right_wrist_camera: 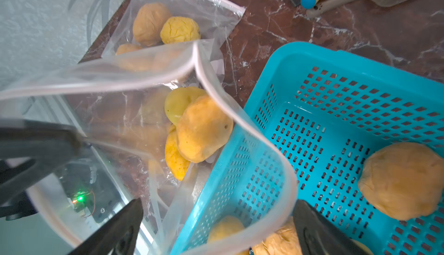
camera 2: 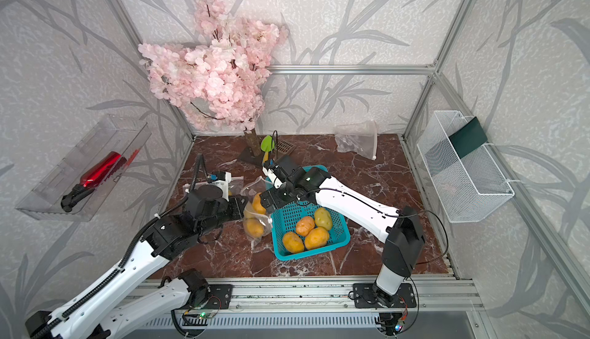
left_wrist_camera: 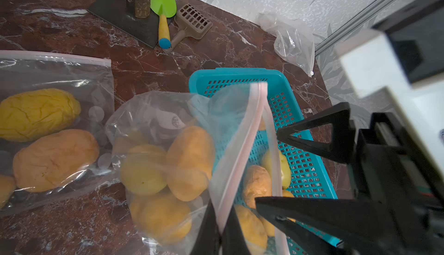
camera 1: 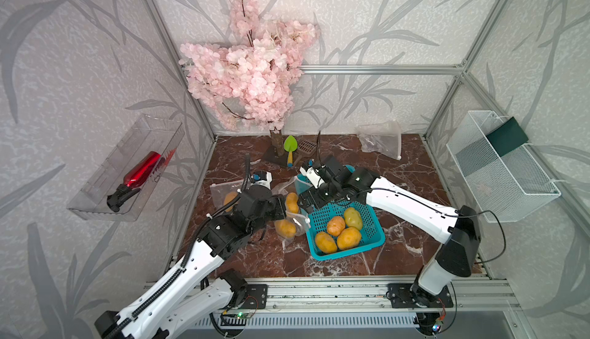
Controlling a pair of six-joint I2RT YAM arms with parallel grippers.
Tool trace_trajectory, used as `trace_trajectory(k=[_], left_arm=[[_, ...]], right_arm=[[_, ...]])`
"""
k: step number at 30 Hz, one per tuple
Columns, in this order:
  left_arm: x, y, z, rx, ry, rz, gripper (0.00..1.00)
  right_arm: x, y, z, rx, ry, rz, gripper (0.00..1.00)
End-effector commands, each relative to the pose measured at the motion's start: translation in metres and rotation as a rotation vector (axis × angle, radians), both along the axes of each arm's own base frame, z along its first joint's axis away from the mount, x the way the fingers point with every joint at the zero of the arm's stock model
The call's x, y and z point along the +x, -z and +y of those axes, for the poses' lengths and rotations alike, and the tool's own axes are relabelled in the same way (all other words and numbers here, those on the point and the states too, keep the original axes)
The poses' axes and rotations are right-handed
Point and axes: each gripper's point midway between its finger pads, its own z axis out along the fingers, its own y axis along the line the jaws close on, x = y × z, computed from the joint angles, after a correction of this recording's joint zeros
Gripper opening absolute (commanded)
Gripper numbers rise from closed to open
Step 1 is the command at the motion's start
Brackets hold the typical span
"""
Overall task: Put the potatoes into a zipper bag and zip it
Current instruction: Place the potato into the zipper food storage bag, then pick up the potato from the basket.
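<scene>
Up front, four potatoes (camera 1: 349, 238) sit loose in the teal basket (camera 1: 348, 250) on the marble table (camera 1: 399, 161): three orange, one paler and greenish. Hard against the basket's left side stands the zipper bag (left_wrist_camera: 153, 112), mouth up and gaping, with at least three more potatoes down inside it, orange and pale yellow. The left gripper (left_wrist_camera: 221, 208) has its jaws pinched tight on the bag's pink zip strip, holding that edge up. Across the mouth, the right gripper (right_wrist_camera: 218, 202) has its jaws spread wide and grasps nothing; only the slack bag rim runs between them, drooping over the basket wall. Just beyond the left gripper, a second bag (left_wrist_camera: 60, 68) lies flat on the table with potatoes inside. Farther back, a green trowel (camera 1: 290, 144) and a brown scoop (left_wrist_camera: 193, 20) lie side by side at the foot of the pink blossom tree (camera 1: 249, 75), and a crumpled clear bag (camera 1: 381, 139) rests near the back wall.
</scene>
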Motion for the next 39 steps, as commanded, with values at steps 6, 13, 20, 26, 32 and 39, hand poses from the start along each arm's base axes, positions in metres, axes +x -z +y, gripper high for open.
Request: trace_trajectory(k=[6,13,20,26,32,39], left_arm=[[0.002,-0.014,0.002,-0.009,-0.014,-0.031,0.00],[0.002,-0.014,0.002,-0.007,-0.014,-0.029,0.00],[0.002,-0.013,0.001,-0.007,-0.012,-0.028,0.00],[0.003,-0.012,0.001,-0.008,-0.011,-0.026,0.00],[0.002,-0.013,0.001,-0.010,-0.011,-0.027,0.00],[0.002,-0.013,0.001,-0.011,-0.010,-0.029,0.00]], right_arm=[[0.030,-0.025,-0.060,-0.017,0.209,-0.097,0.98],[0.072,0.005,-0.133,-0.096,0.468,-0.035,0.98],[0.094,0.061,-0.129,-0.272,0.459,0.097,0.93],[0.108,0.103,-0.130,-0.468,0.444,0.203,0.86],[0.119,0.130,-0.143,-0.608,0.475,0.226,0.85],[0.120,0.150,-0.141,-0.637,0.467,0.275,0.86]])
